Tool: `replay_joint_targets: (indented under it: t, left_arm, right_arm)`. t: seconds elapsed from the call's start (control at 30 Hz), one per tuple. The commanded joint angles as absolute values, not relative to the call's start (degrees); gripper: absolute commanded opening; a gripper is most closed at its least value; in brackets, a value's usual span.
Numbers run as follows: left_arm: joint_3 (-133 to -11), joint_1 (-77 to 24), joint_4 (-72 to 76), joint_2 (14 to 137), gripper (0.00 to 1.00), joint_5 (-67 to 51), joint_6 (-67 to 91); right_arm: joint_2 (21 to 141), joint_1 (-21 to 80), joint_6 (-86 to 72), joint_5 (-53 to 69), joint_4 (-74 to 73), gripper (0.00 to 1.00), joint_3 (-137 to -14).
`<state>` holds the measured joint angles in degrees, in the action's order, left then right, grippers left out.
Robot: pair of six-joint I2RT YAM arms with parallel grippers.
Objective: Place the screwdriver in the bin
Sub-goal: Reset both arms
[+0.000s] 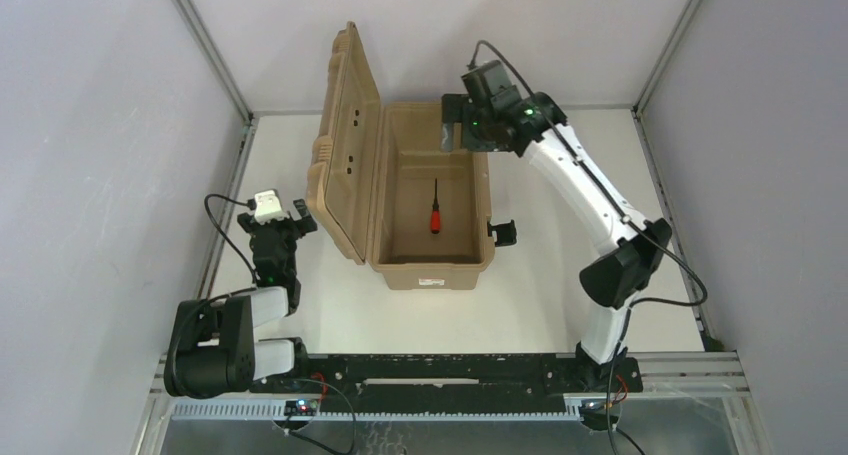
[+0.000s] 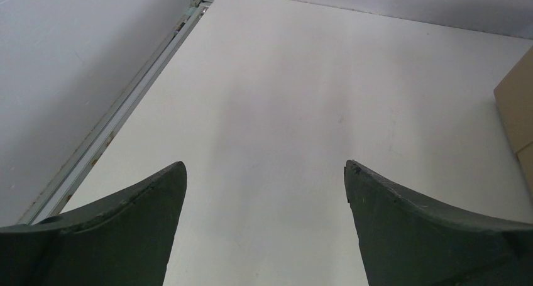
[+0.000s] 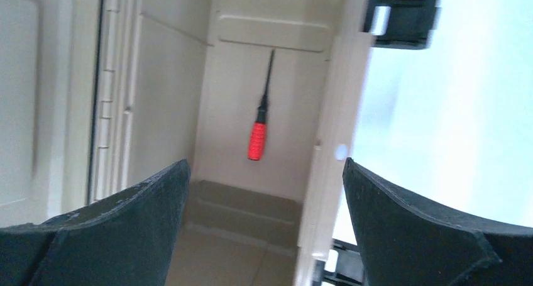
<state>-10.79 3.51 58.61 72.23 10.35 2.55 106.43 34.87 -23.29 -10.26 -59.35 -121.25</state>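
Your right gripper (image 3: 264,165) hung spread and empty over the open bin (image 1: 400,271); the screwdriver (image 1: 435,215) lay on its floor.

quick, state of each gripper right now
Left gripper: open, empty.
Right gripper: open, empty; the screwdriver lies in the bin.

A white table (image 1: 540,310) is sitting between pale grey walls (image 1: 90,125), with aluminium rails (image 1: 238,160) running along its side edges and slanted metal posts (image 1: 205,45) rising from the far corners.
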Motion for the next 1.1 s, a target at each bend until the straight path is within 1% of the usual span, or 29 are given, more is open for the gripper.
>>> replay_joint_targets:
  t: [0.0,0.17,0.3,0.47,0.8,1.07]
  left_arm:
    - [-11.0,3.6,60.3,72.1,1.00,10.4,1.8]
    - [-11.1,3.6,60.3,72.0,1.00,10.5,1.8]
    - [-11.1,3.6,60.3,72.0,1.00,10.5,1.7]
    - [-11.0,3.6,60.3,72.1,1.00,10.5,1.8]
    - [-11.1,3.6,60.3,72.1,1.00,10.4,1.7]
    - [-11.0,3.6,60.3,72.0,1.00,10.4,1.7]
  right_arm:
    - [99.5,30.3,-19.1,-11.0,-54.1,1.00,-114.7]
    - [90.3,24.3,-16.7,-9.7,-45.8,1.00,-101.1]
    - [83.1,18.6,-16.0,-6.4,-38.3,1.00,-90.0]
    - [76.8,12.7,-14.0,-4.6,-31.0,1.00,-79.0]
    - [74.0,7.7,-8.4,-3.0,-19.4,1.00,-62.9]
    - [73.2,6.7,-5.9,-0.6,-1.8,1.00,-47.3]
